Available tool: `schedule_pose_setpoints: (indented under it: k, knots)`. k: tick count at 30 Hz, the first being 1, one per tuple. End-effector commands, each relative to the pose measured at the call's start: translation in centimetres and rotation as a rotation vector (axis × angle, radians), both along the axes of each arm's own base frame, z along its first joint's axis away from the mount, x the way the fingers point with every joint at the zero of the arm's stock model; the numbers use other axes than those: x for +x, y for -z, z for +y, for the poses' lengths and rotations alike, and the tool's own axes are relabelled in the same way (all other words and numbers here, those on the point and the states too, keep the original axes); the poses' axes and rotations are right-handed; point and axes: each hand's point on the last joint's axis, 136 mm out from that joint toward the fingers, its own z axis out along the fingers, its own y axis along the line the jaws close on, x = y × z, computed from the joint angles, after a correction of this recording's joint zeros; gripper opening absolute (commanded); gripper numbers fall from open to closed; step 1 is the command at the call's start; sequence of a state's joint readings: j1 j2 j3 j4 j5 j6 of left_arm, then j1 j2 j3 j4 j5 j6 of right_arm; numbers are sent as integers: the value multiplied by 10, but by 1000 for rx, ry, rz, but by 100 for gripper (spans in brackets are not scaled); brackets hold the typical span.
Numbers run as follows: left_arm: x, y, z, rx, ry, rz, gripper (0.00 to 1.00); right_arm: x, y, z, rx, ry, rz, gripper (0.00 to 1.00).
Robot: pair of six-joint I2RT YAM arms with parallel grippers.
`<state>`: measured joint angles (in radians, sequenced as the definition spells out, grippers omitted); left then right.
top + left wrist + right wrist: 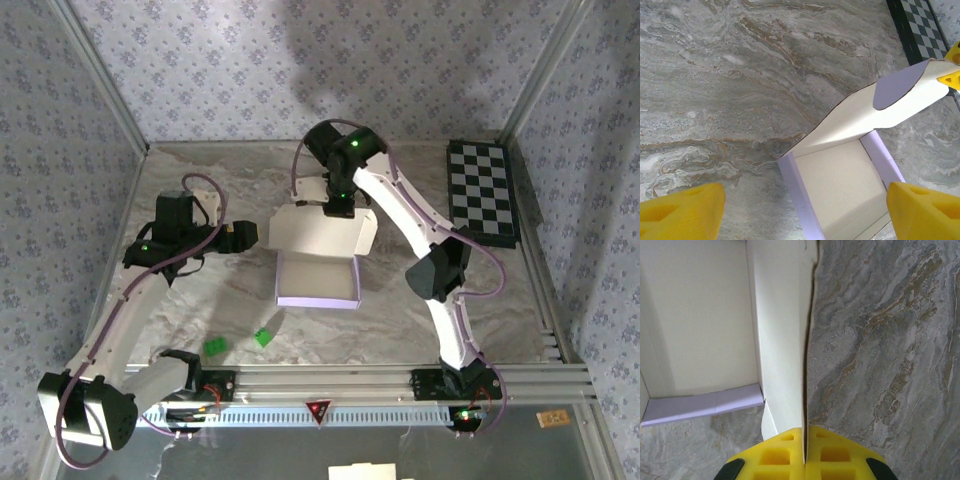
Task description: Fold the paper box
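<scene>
Top external: right gripper [340,208] pinching the paper box [318,282]

It is sitting centred on the table [390,325], open side up, long axis running left to right, far lid flap [320,232] rising into the pinch. The left gripper [248,236] is hanging wide open beside it

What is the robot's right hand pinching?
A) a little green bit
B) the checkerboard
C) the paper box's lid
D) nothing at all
C: the right gripper is shut on the thin edge of the paper box, at its lifted lid flap.
</scene>
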<state>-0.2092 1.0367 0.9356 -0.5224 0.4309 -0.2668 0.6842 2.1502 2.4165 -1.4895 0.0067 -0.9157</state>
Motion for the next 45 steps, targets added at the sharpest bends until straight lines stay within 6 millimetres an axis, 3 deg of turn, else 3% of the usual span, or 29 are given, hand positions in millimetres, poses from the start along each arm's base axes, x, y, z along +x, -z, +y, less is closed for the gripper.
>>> schedule_pose_setpoints:
  k: [1, 15, 18, 23, 26, 36, 41, 45]
  knots:
    - [2, -6, -1, -9, 13, -16, 84, -7, 1, -7, -98, -133, -16, 5]
    - [4, -9, -4, -17, 23, -10, 84, -1, -12, -5, -202, -199, -145, 4]
    - [4, -9, -4, -18, 24, -12, 84, 0, -12, -5, -195, -182, -146, 12]
    - [5, -8, -5, -18, 31, -8, 84, -1, -21, -5, -153, -145, -153, 39]
    - [6, -5, -7, -22, 37, 0, 82, -5, -33, -3, -78, -104, -153, 50]
    - [6, 7, -26, -33, 127, -6, 77, 3, -71, -18, 332, 269, -168, 57]
    - [10, 23, -36, -7, 161, -5, 76, 4, -76, -49, 603, 539, -186, 62]
    - [15, 38, -43, 1, 173, 21, 76, -1, -62, -81, 776, 711, -158, 62]
